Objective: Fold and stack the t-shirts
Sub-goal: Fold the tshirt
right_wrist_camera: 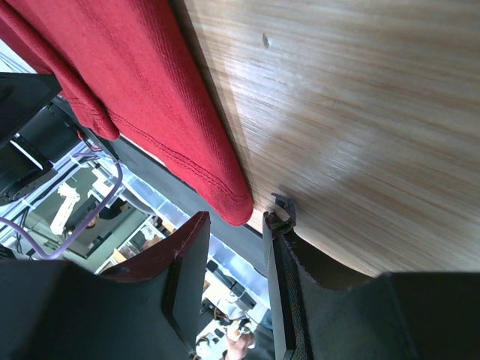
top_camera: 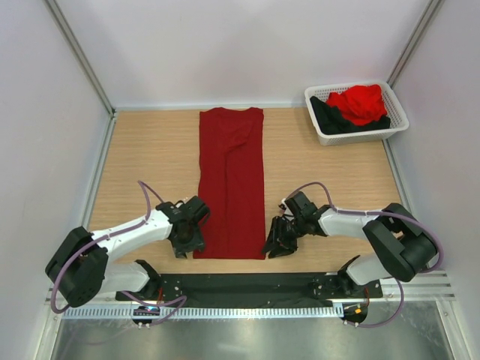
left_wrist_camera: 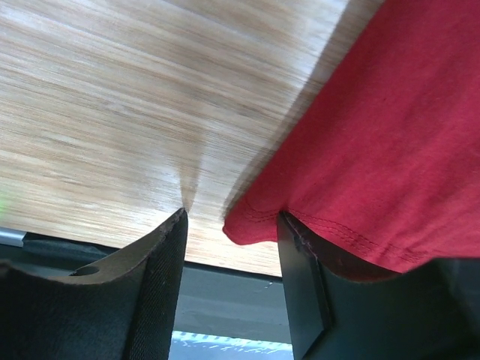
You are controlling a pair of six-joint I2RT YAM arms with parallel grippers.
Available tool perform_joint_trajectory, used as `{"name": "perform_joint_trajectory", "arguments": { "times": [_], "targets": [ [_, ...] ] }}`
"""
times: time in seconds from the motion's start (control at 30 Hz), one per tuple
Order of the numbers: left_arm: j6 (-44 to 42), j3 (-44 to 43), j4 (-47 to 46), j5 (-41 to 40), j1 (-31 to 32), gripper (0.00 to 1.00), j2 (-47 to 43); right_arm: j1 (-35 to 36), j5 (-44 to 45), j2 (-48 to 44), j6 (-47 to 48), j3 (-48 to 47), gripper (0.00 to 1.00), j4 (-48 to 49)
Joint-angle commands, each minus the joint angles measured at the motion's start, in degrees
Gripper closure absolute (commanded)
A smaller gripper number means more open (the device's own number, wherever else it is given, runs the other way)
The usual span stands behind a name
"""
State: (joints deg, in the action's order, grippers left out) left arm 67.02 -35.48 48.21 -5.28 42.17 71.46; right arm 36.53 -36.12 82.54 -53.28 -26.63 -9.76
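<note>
The dark crimson t-shirt (top_camera: 231, 180) lay in a long strip on the desk (top_camera: 150, 150), the left claw (top_camera: 182, 244) and right claw (top_camera: 276, 246) each part-open at a near hem corner, gripping nothing, so a shallow bite could have slipped off and skewed the fold.

Top external camera looks down from high over the whole table (top_camera: 150, 150); 2 wrist cameras view, close-up, opposite near-hem corners of the dark crimson t-shirt (top_camera: 231, 180), shared by all 3.

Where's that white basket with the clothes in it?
Top view: the white basket sits at the table's far right corner, right of the long crimson shirt.
</note>
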Motion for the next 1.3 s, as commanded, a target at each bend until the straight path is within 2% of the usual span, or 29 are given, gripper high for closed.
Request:
{"name": "perform_joint_trajectory", "arguments": {
  "times": [0.0,0.3,0.4,0.53,0.63,0.73,0.77,0.8,0.83,0.97,1.27],
  "targets": [
    [0.4,1.2,-2.0,0.4,-0.3,0.48,-0.1,1.0,8.2,1.9,0.0,1.1,0.57,-1.4],
    [-0.5,1.9,-4.3,-0.3,-0.3,0.67,3.6,2.0,9.8,3.3,-0.4,1.8,0.57,-0.4],
    [-1.0,1.5,-4.2,-0.3,-0.3,0.79,4.0,2.1,9.9,3.9,-0.5,1.8,0.57,-0.1],
    [-0.8,2.1,-4.0,0.2,-0.3,0.87,3.2,2.3,11.0,3.1,-1.3,2.4,0.59,0.4],
    [-0.3,2.9,-3.7,0.8,-0.3,0.92,1.5,2.4,11.6,2.5,-1.8,2.6,0.69,0.4],
    [0.7,4.0,-3.6,1.9,-0.3,0.98,-0.5,2.6,11.8,2.1,-1.8,2.8,0.83,0.4],
    [1.1,4.4,-3.6,2.4,-0.3,1.00,-1.0,2.6,11.8,1.9,-1.8,3.0,0.93,0.2],
    [1.3,5.0,-3.5,3.2,-0.3,1.00,-1.8,2.6,11.7,1.9,-1.7,3.2,0.98,0.3],
    [1.7,5.2,-3.5,3.8,-0.2,1.00,-2.2,2.8,11.2,1.6,-1.6,3.3,0.99,0.1],
    [2.8,5.9,-2.9,6.8,-0.1,1.00,-3.7,3.8,10.6,-1.4,-1.2,3.1,0.99,-0.6],
    [4.3,7.1,1.5,6.1,0.7,1.00,-10.1,3.9,12.5,-8.3,-3.9,5.8,0.99,-3.8]
  ]
}}
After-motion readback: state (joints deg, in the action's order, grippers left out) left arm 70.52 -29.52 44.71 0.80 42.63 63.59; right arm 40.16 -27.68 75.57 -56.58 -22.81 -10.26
